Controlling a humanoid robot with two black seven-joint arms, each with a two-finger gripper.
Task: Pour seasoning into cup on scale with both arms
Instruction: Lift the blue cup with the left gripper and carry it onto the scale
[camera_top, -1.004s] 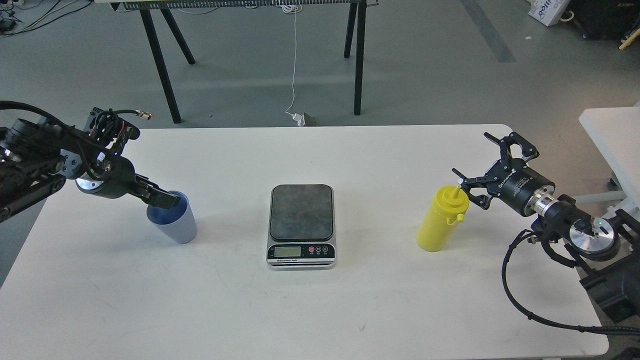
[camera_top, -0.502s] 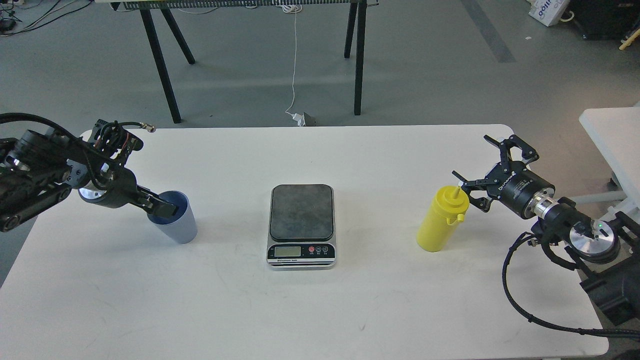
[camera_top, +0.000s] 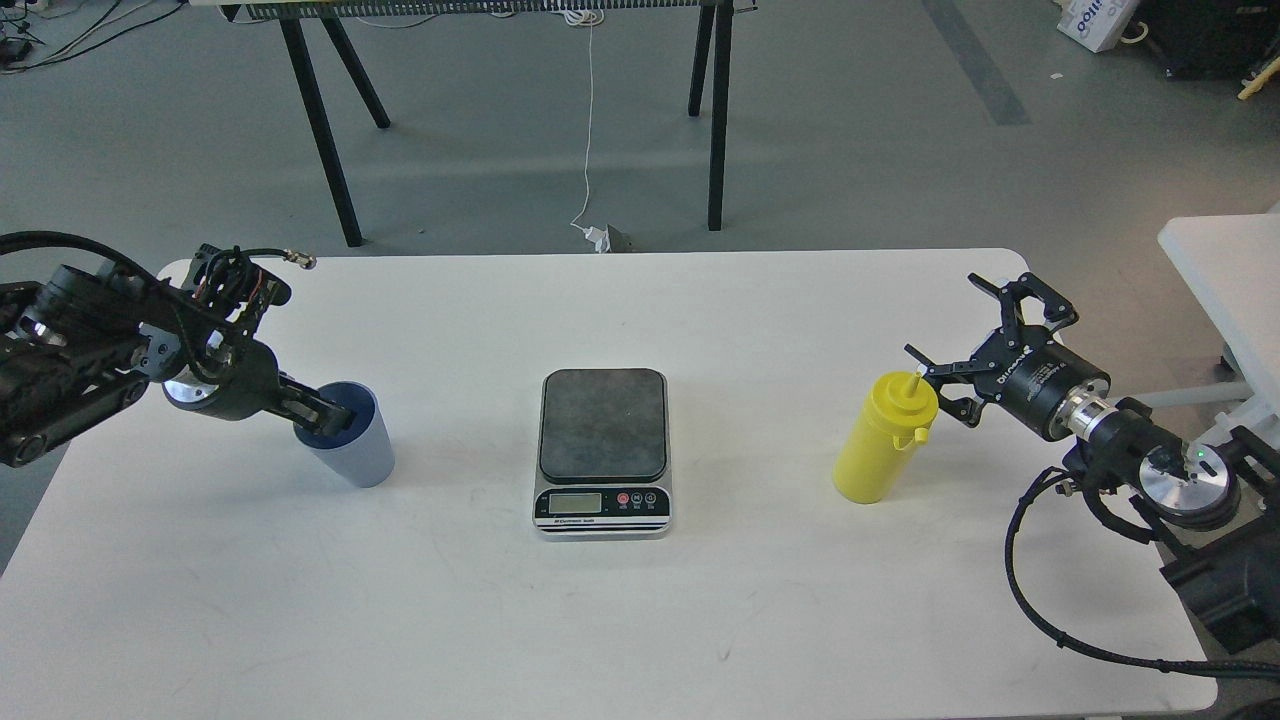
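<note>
Your yellow plastic squeeze bottle of seasoning (camera_top: 884, 440), with its domed cap and thin pointed nozzle, stands upright on the right side of the white table (camera_top: 620, 620), well apart from the scale. Its small side tab faces right, toward your right gripper (camera_top: 968, 345). That gripper sits just beside the bottle's top with its jaws spread wide; the lower finger ends close to the nozzle, and you cannot tell from this view whether it touches it. Nothing is clamped between the fingers.

The flat rectangular kitchen scale (camera_top: 603, 452), with dark grey platform, silver front, small display and red and black buttons, lies at the middle of the table with a bare platform.

Your light blue tapered plastic cup (camera_top: 347, 436) stands on the left side of the table, also well apart from the scale, upright. Your left gripper (camera_top: 322, 412) reaches to its rim, with a finger tip over or inside the mouth; the fingers show dark and bunched, so you cannot tell whether the jaws are pinching the cup wall or are apart.
</note>
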